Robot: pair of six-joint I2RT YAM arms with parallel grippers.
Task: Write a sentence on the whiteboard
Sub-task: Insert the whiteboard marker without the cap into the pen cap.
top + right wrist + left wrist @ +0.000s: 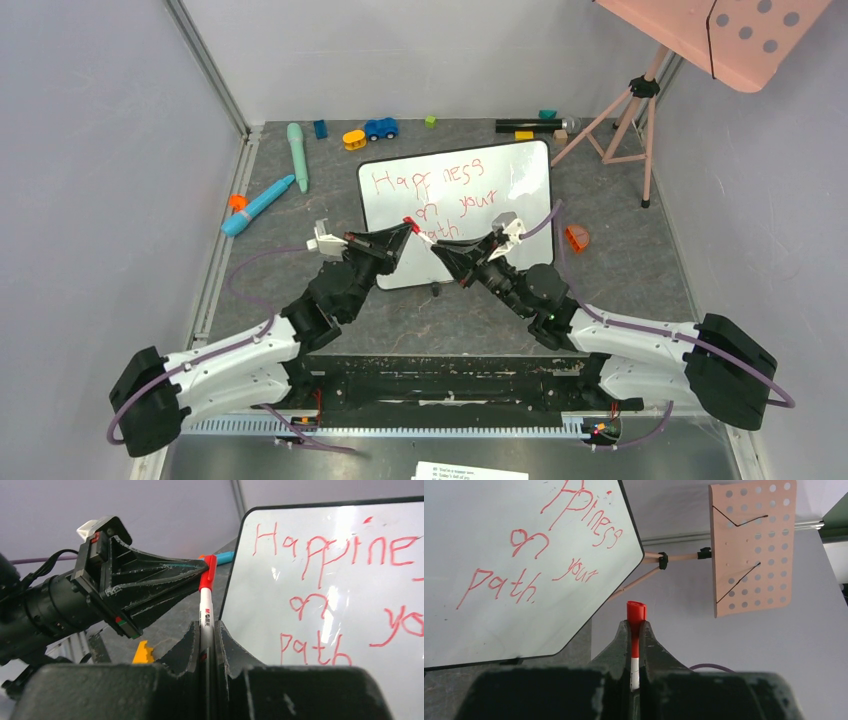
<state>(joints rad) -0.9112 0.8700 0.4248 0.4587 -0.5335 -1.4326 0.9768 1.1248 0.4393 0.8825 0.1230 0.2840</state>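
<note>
Grey speckled table [620, 270] with pale lavender walls all around, and the whiteboard [505, 205] lies pretty much in the middle of it, just ahead of the 2 arms and turned a little off square. The sentence [440, 195] is on it in red, in 3 lines: "Happiness" along the top, "on your" under that, "path." at the bottom left. From the overhead camera glare washes out part of the first word, but both wrist cameras show the letters fine. The 2 grippers meet tip to tip above the near left part of the board, and both are clamped on the same marker [418, 231]. The left gripper [405, 230] has its fingers pressed together on the red cap end, with the top of the cap poking out past the fingertips. The right gripper [437, 246] is pinching the white barrel, which runs down between its fingers. The marker tip isn't visible, and I can't tell if anything is touching the board. Along the far edge of the table there's a little blue toy car [381, 128] next to a yellow toy [354, 139], and a teal pen-shaped thing [297, 155] sits off to the left. A small orange piece [576, 237] sits just right of the board. In the far right corner a pink panel with dots [740, 35] sits on a tripod [625, 120].
</note>
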